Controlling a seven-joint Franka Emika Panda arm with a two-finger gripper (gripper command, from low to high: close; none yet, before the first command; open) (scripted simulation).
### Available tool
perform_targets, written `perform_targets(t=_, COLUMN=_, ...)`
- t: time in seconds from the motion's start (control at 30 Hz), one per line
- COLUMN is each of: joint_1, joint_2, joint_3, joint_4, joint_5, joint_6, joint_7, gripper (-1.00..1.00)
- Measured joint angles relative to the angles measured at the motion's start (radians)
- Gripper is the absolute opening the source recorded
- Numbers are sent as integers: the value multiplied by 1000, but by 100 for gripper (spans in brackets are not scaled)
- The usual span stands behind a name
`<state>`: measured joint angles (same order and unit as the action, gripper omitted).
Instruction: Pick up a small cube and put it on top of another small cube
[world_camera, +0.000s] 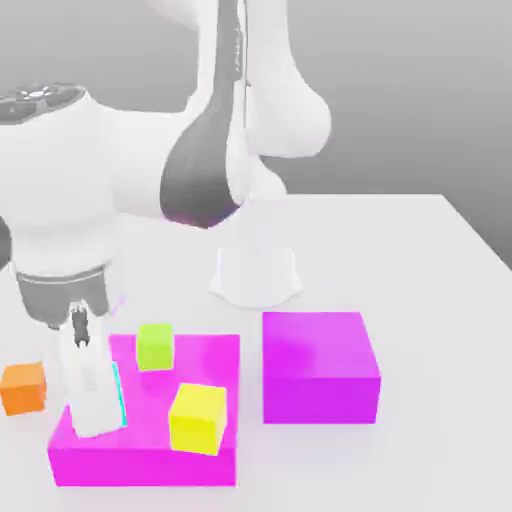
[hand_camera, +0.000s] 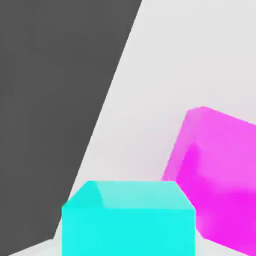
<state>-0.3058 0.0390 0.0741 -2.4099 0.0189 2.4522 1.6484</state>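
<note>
Exterior view: gripper (world_camera: 98, 425) points down, holding cyan cube (hand_camera: 128, 230).

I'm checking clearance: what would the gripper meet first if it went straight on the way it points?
The gripper, holding the cyan cube, would probably meet the magenta block first, though the depth is unclear.
</note>
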Motion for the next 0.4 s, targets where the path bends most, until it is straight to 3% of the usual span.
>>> perform_targets(t=0.13, joint_1=52, joint_2=-127, joint_3=25, joint_4=-114, joint_5=2, joint_6=-14, joint_7=-32, gripper=-100)
perform_targets(t=0.27, joint_1=57, joint_2=-47, joint_3=23, joint_4=-159, joint_5=-20, joint_6=110, joint_7=-23, gripper=-100)
perform_targets(t=0.3, joint_1=56, joint_2=-19, joint_3=25, joint_4=-166, joint_5=-23, joint_6=145, joint_7=-20, gripper=100)
perform_targets(t=0.4, joint_1=57, joint_2=-19, joint_3=25, joint_4=-166, joint_5=-23, joint_6=145, joint_7=-20, gripper=100)
